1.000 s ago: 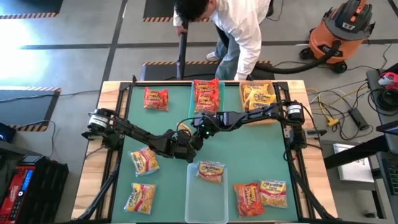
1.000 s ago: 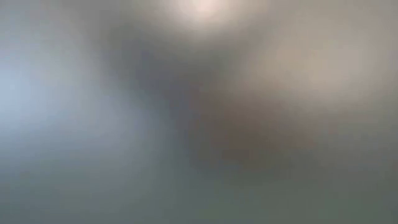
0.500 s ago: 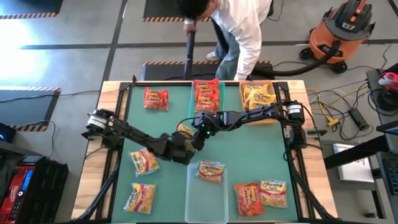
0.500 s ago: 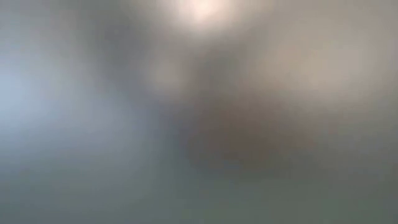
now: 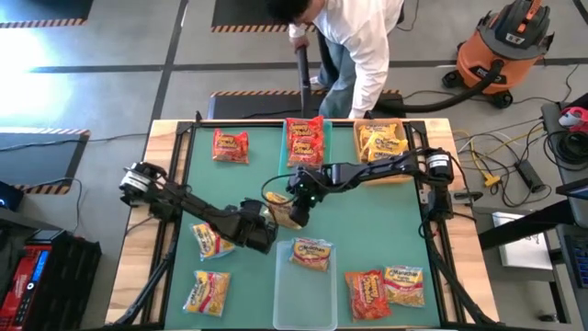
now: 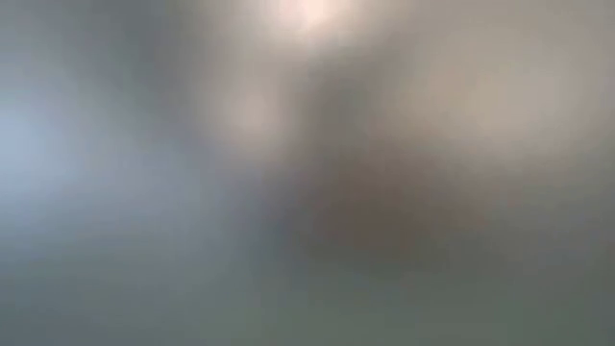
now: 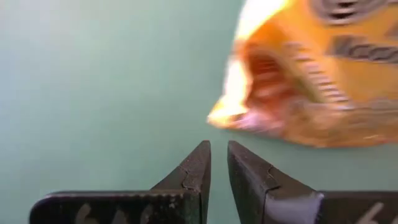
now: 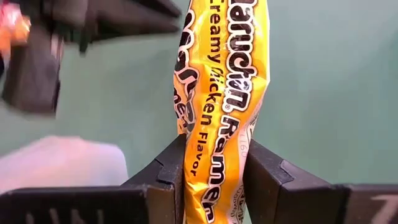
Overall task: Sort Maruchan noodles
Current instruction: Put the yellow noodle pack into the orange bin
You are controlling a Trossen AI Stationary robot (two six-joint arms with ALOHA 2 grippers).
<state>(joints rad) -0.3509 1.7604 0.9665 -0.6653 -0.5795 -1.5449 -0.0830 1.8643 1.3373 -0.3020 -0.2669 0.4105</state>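
My right gripper (image 5: 296, 200) stands over the middle of the green mat, shut on a yellow Maruchan noodles packet (image 8: 224, 93) printed "Creamy Chicken". My left gripper (image 5: 265, 230) is just to its near left, shut and empty, with that packet (image 7: 311, 74) ahead of its fingertips. More packets lie flat on the mat: a red one (image 5: 231, 145) at the far left, two yellow ones (image 5: 211, 241) (image 5: 207, 292) at the near left, and a red (image 5: 366, 292) and an orange one (image 5: 404, 285) at the near right. The low view shows only blur. My right gripper pinches the yellow packet between its two fingers (image 8: 168, 174), at one end of the packet (image 8: 214, 177). The packet is bowed in lengthwise between them and runs on ahead of the fingers. The fingers slant down from the table's right side. I cannot tell whether its far end touches the mat.
A teal bin (image 5: 322, 156) with red packets and a tan bin (image 5: 359, 152) with yellow packets stand at the far edge. A clear bin (image 5: 305, 294) with one packet (image 5: 310, 253) stands at the near edge. A person in white stands behind the table with a dark pole (image 5: 302, 83).
My left gripper has drawn back from the right gripper toward the table's near left and has rolled about its own line. The yellow packet stays at my right gripper, which keeps its place. The person's pole has moved to the right.
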